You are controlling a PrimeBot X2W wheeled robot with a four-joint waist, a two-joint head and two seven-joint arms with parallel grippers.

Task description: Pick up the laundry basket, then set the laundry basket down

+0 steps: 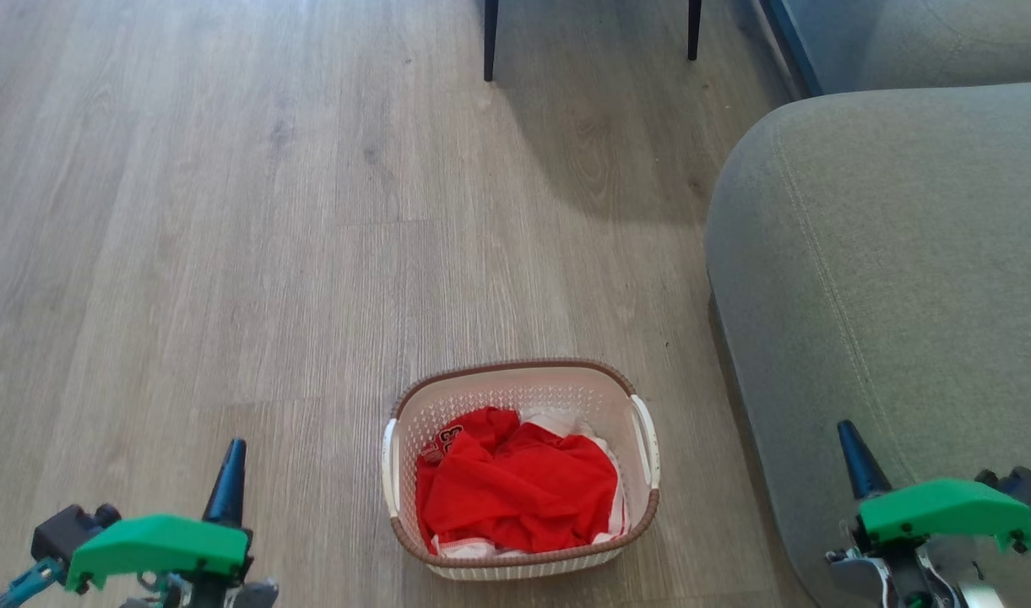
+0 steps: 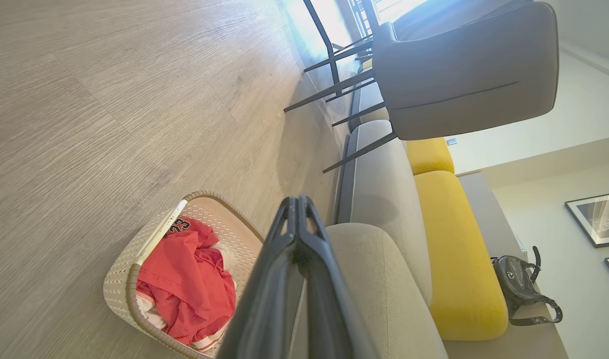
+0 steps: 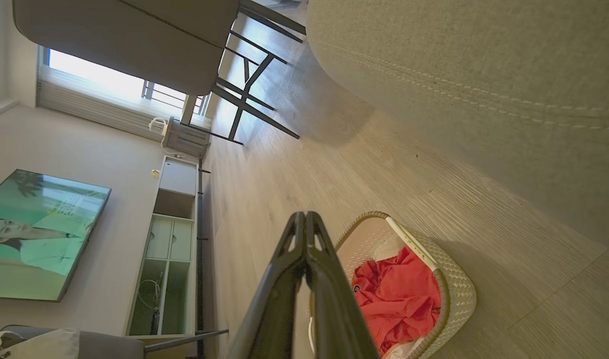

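The laundry basket point(image 1: 519, 469) stands on the wood floor, cream-white with perforated walls, a brown rim and white side handles, holding red and white clothes. It shows too in the left wrist view point(image 2: 129, 279) and the right wrist view point(image 3: 449, 284). My left gripper point(image 1: 230, 460) is at the lower left, well to the basket's left, its fingers shut together on nothing point(image 2: 298, 204). At the lower right my right gripper point(image 1: 849, 443) hovers over the sofa arm, right of the basket, also shut and empty point(image 3: 304, 219).
A grey sofa arm point(image 1: 887, 279) rises close to the basket's right side. Dark chair legs point(image 1: 490, 42) stand farther ahead on the floor. Yellow cushions point(image 2: 459, 249) and a black bag point(image 2: 521, 286) sit beyond the sofa. A TV point(image 3: 40, 234) and a cabinet point(image 3: 167, 249) line the far wall.
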